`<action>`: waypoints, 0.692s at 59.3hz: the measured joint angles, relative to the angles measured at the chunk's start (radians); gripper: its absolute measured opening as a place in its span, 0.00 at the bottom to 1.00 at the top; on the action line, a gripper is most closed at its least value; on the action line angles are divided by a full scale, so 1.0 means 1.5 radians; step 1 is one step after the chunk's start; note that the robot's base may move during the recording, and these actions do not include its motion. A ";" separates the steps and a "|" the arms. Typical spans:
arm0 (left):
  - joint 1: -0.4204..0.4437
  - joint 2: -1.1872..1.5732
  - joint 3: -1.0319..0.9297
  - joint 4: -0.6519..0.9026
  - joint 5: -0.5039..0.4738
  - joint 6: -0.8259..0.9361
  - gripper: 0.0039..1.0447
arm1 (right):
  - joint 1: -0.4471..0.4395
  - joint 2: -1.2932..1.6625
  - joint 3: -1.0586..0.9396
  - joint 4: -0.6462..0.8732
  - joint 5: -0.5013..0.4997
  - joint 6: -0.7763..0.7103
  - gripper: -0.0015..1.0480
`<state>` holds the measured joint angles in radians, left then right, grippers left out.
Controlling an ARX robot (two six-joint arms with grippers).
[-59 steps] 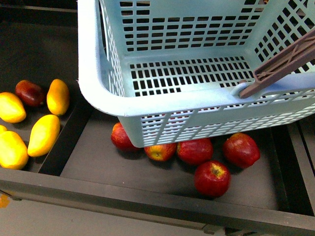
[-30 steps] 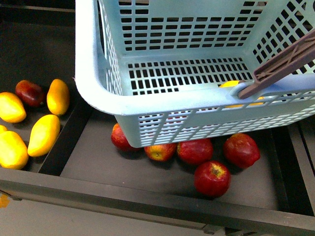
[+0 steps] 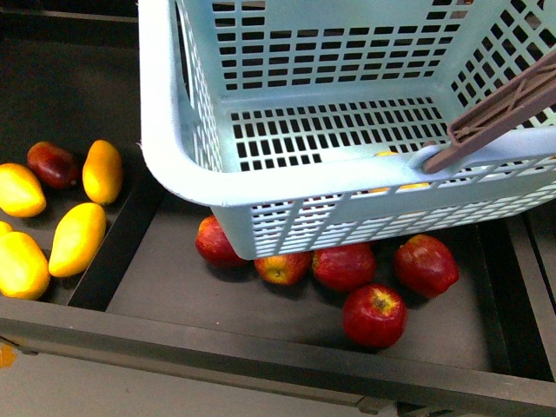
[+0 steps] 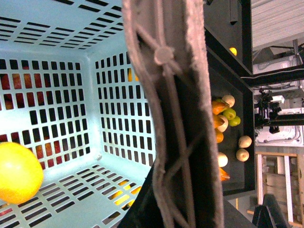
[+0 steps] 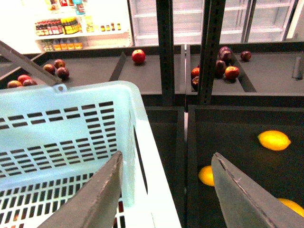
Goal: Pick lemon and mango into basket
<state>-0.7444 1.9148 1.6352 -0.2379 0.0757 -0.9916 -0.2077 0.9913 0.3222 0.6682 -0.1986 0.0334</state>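
Note:
The pale aqua basket (image 3: 261,187) hangs above the shelf, filling the top of the front view. My left gripper (image 4: 175,209) is shut on its brown handle (image 4: 175,95). A yellow lemon (image 4: 18,172) lies inside the basket by a wall; in the front view this lemon (image 3: 393,158) shows partly behind the near rim. My right gripper (image 5: 167,156) is open and empty, beside the basket's rim (image 5: 142,156) and above a dark bin holding lemons (image 5: 274,140). Elongated orange-yellow mangoes (image 3: 76,237) lie in the left bin with plump yellow ones (image 3: 17,189).
Several red apples (image 3: 374,314) lie in the middle bin under the basket. A dark red fruit (image 3: 52,163) sits by the mangoes. A black divider (image 3: 117,248) separates the bins. Shelf uprights (image 5: 164,52) and further bins of apples stand behind.
A lemon has appeared inside the basket near its front wall and settled slightly lower. The basket swayed a little left, then back right. The fruit in the bins has not moved.

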 joint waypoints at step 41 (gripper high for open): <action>0.000 -0.001 0.000 0.000 -0.001 0.002 0.04 | 0.135 -0.245 -0.167 -0.083 0.129 -0.019 0.02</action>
<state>-0.7444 1.9137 1.6348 -0.2379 0.0750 -0.9890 -0.0059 0.6231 0.0719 0.5434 -0.0051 0.0055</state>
